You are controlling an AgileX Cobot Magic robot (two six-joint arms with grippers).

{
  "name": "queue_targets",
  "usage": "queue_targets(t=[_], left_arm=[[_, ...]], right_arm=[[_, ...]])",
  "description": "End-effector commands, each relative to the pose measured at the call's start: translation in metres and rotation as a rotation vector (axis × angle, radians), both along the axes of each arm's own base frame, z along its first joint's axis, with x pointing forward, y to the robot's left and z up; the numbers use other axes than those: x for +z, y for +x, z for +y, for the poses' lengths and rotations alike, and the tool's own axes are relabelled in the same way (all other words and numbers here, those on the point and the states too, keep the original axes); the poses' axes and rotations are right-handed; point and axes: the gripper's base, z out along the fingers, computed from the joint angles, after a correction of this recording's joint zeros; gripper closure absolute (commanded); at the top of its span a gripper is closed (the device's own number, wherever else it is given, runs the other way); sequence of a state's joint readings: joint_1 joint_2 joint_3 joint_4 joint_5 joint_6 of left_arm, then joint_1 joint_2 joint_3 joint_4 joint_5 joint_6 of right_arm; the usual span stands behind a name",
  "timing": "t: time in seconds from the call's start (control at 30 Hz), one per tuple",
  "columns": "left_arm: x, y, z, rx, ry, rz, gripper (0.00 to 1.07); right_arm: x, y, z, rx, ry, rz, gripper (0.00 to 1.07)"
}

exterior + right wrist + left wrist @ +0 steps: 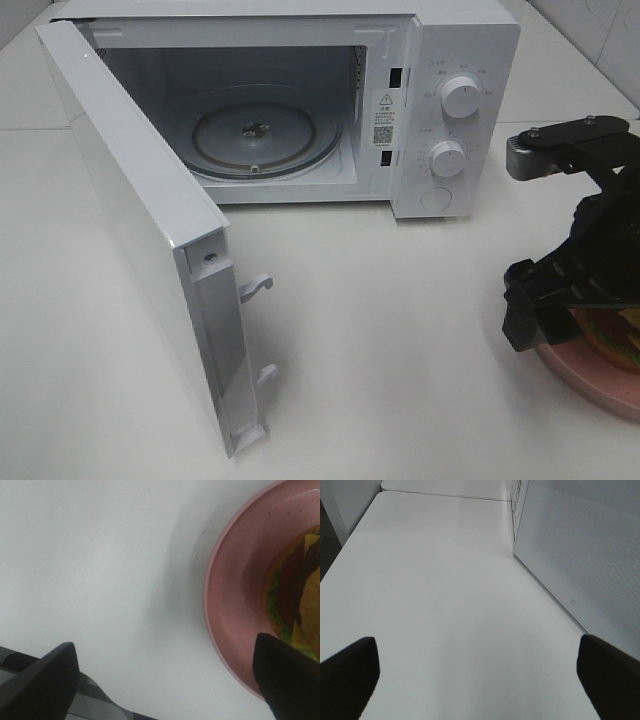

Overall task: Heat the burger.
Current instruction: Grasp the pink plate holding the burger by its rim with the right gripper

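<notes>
Microwave [470,60] open on the white surface [400,350], burger [300,595] on its pink plate [235,605] off to the right

The microwave door [120,200] is swung wide to the left, showing the bare glass turntable [265,130]; two white dials [460,97] sit on the front panel. The burger lies on the plate at the right edge of the surface, well apart from the microwave. The right gripper [162,652] hangs over the plate's near rim with its fingers spread wide, holding nothing. The left gripper [477,645] is also spread wide and empty, over bare surface beside the outer face of the door
</notes>
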State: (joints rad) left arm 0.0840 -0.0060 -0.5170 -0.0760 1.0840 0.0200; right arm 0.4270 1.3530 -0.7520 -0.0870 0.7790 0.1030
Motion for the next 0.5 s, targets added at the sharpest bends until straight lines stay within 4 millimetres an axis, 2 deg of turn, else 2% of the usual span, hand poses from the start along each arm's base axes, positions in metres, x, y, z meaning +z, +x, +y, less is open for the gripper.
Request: queue_targets(t=[0.03, 0.07, 0.17, 0.23, 0.5], left_arm=[[0.0, -0.001, 0.0, 0.0, -0.003, -0.022, 0.07], [0.0, -0.001, 0.0, 0.0, -0.003, -0.022, 0.07], [0.0, -0.001, 0.0, 0.0, -0.003, -0.022, 0.07], [0.0, -0.001, 0.0, 0.0, -0.003, -0.022, 0.07], [0.0, -0.001, 0.0, 0.0, -0.003, -0.022, 0.07]], right_arm=[[-0.012, 0.008, 0.002, -0.001, -0.014, 0.019, 0.18], [-0.02, 0.013, 0.003, 0.003, -0.027, 0.027, 0.18], [-0.024, 0.016, 0.004, 0.007, -0.035, 0.03, 0.19], [-0.042, 0.027, -0.001, -0.018, -0.059, 0.046, 0.2], [-0.072, 0.04, -0.001, -0.047, -0.075, 0.071, 0.21]])
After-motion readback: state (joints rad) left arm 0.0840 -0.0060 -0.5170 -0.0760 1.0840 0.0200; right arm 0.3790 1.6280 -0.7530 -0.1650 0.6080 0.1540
